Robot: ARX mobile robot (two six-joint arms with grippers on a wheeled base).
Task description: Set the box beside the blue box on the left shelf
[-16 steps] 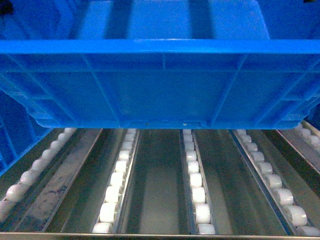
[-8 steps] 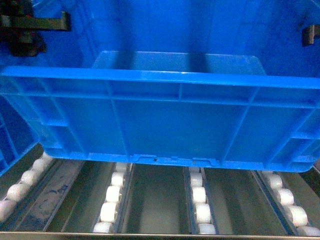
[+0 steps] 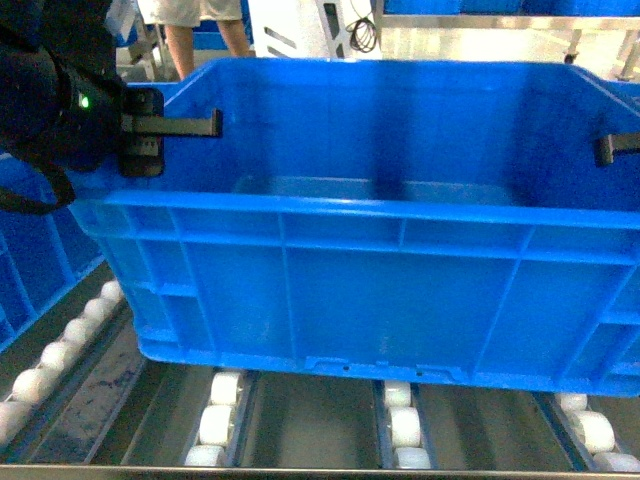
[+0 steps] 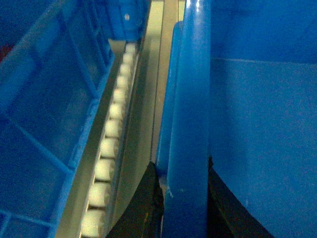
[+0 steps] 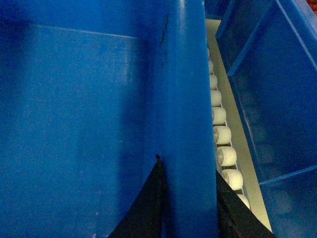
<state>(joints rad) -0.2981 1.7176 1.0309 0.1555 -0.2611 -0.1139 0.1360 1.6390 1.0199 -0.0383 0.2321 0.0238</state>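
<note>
Both hands grip the box (image 3: 400,290): left hand (image 4: 182,191) and right hand (image 5: 188,198) pinch opposite rims. Long axis spans frame; blue neighbour (image 3: 25,270) lower left on left shelf (image 3: 300,430).

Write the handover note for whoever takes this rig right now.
Left claw: shut on the box's left rim.
Right claw: shut on its right rim.
Box: held low over the shelf's roller rails; whether it rests on them cannot be told.
A blue crate stands on the left, another on the right.
Done: box brought over the shelf between the crates.
Left: set it down on the rollers, open both claws, withdraw.
</note>
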